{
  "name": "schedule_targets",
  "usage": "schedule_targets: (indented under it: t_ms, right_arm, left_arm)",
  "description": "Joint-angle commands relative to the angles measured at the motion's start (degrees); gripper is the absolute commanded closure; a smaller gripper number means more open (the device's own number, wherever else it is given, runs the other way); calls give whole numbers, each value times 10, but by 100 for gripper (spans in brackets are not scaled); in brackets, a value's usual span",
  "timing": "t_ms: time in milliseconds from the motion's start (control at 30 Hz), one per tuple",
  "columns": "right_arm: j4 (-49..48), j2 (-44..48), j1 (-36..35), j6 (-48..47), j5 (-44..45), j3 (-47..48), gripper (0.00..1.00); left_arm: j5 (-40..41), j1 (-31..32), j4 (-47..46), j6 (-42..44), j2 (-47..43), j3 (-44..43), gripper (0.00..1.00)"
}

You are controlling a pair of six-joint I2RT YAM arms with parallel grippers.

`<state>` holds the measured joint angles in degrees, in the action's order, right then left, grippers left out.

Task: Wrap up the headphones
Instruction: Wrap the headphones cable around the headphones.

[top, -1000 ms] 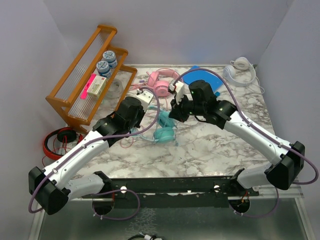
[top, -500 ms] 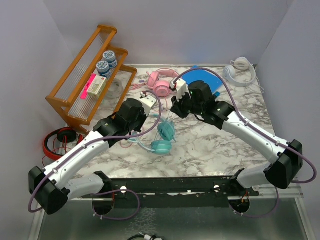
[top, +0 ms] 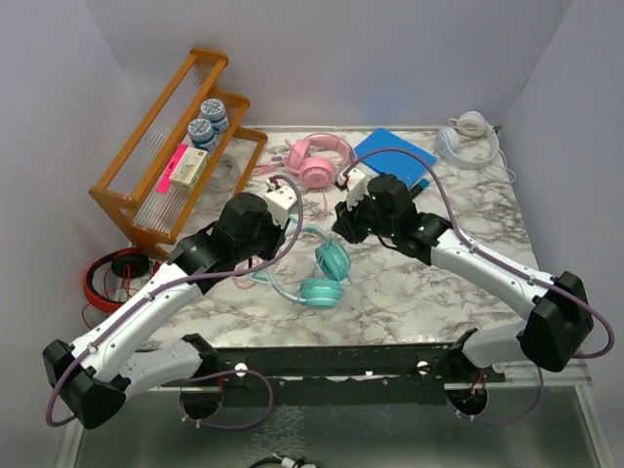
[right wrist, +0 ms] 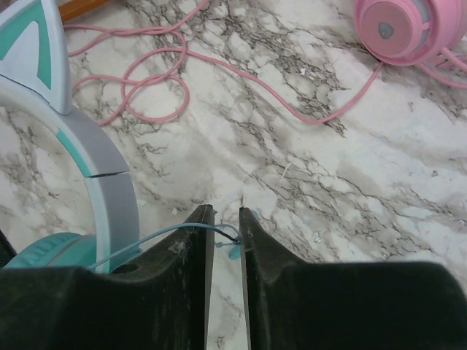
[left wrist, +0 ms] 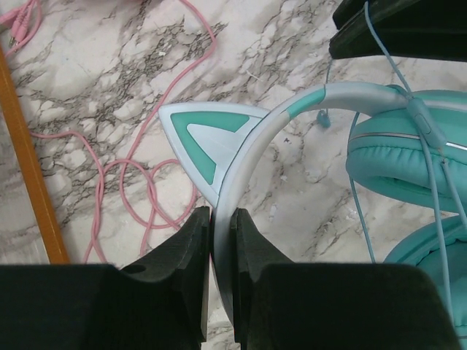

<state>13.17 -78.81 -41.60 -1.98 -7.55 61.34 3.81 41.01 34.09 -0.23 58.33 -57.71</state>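
Our left claw [left wrist: 219, 222] is clamped on the headband of the teal headphones [left wrist: 252, 138], just below one of its cat ears [left wrist: 198, 135], with both fingers pressed flat against the grey band. We see this pair hanging in the air over the middle of the desk [top: 419, 283], its two teal earcups side by side and the band curving off toward the left edge. Our right claw [right wrist: 225, 215] hangs just beyond the earcups, toward the far edge. Its jaws stand slightly parted, bare marble shows between them, and the thin teal cable [right wrist: 164, 237] crosses that gap at the fingertips. We cannot tell whether the cable is pinched against one finger.

The pink headphones [top: 317, 164] lie at the middle of the far edge, and their pink cable [right wrist: 219, 65] loops loosely across the marble toward the left edge. The white headphones [top: 465, 132] sit in the far right corner, well apart from both claws.
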Motion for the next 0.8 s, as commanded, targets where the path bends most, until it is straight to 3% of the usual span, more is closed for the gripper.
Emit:
schedule_targets:
  t_ms: [0, 133, 367, 700, 767]
  right_arm:
    - [-54, 28, 14, 41, -46, -25, 73]
    - [-104, 57, 28, 59, -80, -70, 67]
    - [-222, 91, 43, 90, -112, -151, 44]
    - [-405, 143, 44, 113, -147, -276, 30]
    - [-423, 150, 44, 111, -161, -291, 34]
  left_arm:
    - [-69, 2, 12, -43, -22, -55, 100]
    - [-84, 2, 44, -65, -22, -94, 100]
    - [-69, 3, 118, -108, 5, -194, 100]
    - [-70, 3, 157, -144, 34, -284, 100]
    - [-70, 3, 159, -144, 38, -294, 100]
